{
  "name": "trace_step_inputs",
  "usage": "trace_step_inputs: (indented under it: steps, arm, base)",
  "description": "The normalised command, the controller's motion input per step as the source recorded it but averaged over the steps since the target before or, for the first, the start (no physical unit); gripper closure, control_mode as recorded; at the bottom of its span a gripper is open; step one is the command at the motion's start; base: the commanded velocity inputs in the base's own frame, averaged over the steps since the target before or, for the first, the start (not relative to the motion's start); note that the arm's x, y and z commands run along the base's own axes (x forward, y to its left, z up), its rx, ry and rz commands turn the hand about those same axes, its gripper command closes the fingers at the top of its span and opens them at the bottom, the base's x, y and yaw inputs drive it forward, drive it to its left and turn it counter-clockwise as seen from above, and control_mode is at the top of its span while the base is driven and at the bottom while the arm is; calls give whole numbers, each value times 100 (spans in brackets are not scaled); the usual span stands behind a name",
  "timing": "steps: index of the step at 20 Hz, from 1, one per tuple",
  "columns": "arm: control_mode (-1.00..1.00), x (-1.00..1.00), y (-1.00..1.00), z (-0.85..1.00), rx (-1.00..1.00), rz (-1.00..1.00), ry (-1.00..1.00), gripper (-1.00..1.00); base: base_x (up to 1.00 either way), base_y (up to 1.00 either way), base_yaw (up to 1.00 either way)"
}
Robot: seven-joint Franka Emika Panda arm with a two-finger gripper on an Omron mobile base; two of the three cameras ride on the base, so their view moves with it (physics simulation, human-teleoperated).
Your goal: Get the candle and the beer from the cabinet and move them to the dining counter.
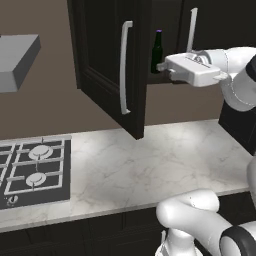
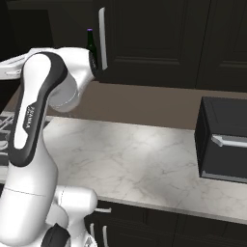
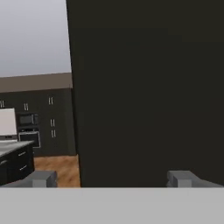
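The beer (image 1: 157, 50), a dark bottle with a purple cap, stands upright on a shelf inside the cabinet (image 1: 107, 60), whose left door is swung out with its long silver handle (image 1: 125, 67) showing. From the right base view the beer (image 2: 89, 41) rises behind my arm. My gripper (image 1: 164, 69) hovers at shelf height just right of and in front of the bottle, not touching it. In the hand view its fingertips (image 3: 181, 178) stand wide apart around the gripper's middle (image 3: 113, 178), open and empty, facing a flat dark panel. The candle is hidden.
A marble counter (image 1: 150, 165) runs below the cabinet, with a gas hob (image 1: 35, 170) at its left and a grey hood (image 1: 15, 60) above. A black appliance box (image 2: 224, 140) stands at the right. A far grey-topped counter (image 3: 11, 148) shows in the hand view.
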Motion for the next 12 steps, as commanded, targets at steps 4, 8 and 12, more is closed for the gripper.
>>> trace_step_inputs:
  steps: [4, 8, 12]
  arm:
    - [-100, 25, 26, -5, 0, 5, 0, -100]
    - [-100, 24, 33, -11, 0, 4, 0, -100]
    - [-100, 11, 34, -9, 0, 6, 0, -100]
  base:
    - [0, 0, 0]
    - [0, 0, 0]
    - [0, 0, 0]
